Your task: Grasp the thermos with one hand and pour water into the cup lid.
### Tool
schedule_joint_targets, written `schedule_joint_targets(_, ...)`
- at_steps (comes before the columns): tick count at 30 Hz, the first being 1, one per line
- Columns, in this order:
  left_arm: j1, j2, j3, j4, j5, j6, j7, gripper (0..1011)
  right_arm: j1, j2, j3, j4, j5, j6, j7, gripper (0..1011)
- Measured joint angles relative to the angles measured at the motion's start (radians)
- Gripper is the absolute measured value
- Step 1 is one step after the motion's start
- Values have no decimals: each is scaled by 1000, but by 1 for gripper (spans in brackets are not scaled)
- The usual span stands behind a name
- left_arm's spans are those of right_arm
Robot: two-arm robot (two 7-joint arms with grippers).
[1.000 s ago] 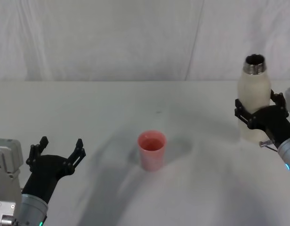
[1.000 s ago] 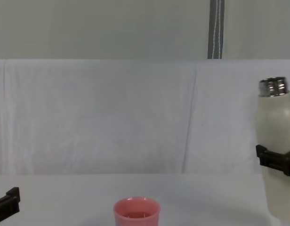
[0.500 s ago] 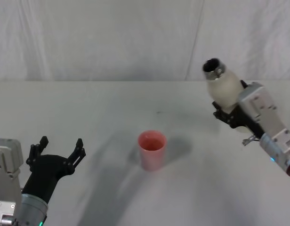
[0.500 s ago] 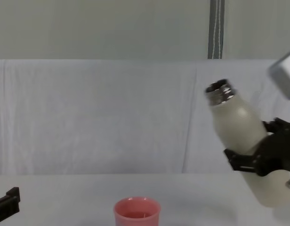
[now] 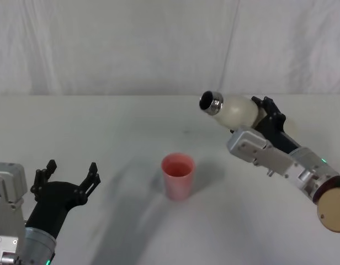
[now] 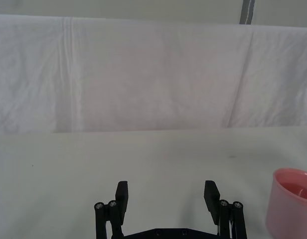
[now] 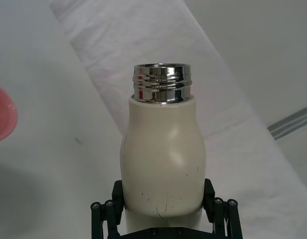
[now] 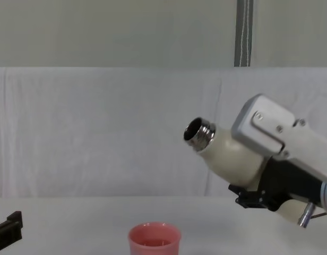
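The cream-white thermos (image 5: pixel 234 110) hangs in the air, tipped steeply so its open steel neck points left and slightly up. My right gripper (image 5: pixel 265 114) is shut on its body; the right wrist view shows the black fingers (image 7: pixel 112 205) clamped on both sides of the thermos (image 7: pixel 162 154). The neck is up and to the right of the pink cup lid (image 5: pixel 178 175), which stands upright mid-table. From the chest, the thermos (image 8: pixel 228 157) mouth is well above the cup lid (image 8: pixel 154 240), with no stream visible. My left gripper (image 5: pixel 70 170) rests open at the near left.
The white table top is bare, and a white cloth hangs as a backdrop (image 5: pixel 131 44) behind it. The left wrist view has the cup lid (image 6: pixel 292 203) off beside the open left gripper (image 6: pixel 166 191). A grey pole (image 8: pixel 243 33) stands behind the backdrop.
The right gripper has carried the thermos left toward the cup lid, from upright in the air to tipped ever further. The left arm and cup lid have not moved.
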Motion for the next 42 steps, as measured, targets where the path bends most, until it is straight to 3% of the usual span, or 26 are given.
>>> schedule_joint_targets(14,0,0,0,0,0,0,0,1001,17,-12,-80,28,-162,6,-39,950)
schedule_joint_targets(30,0,0,0,0,0,0,0,1001,-9,4,-119,17,-242,1,-55,950)
schedule_joint_targets(42,0,0,0,0,0,0,0,1001,-30,14,-124,12,-286,20,-75,950)
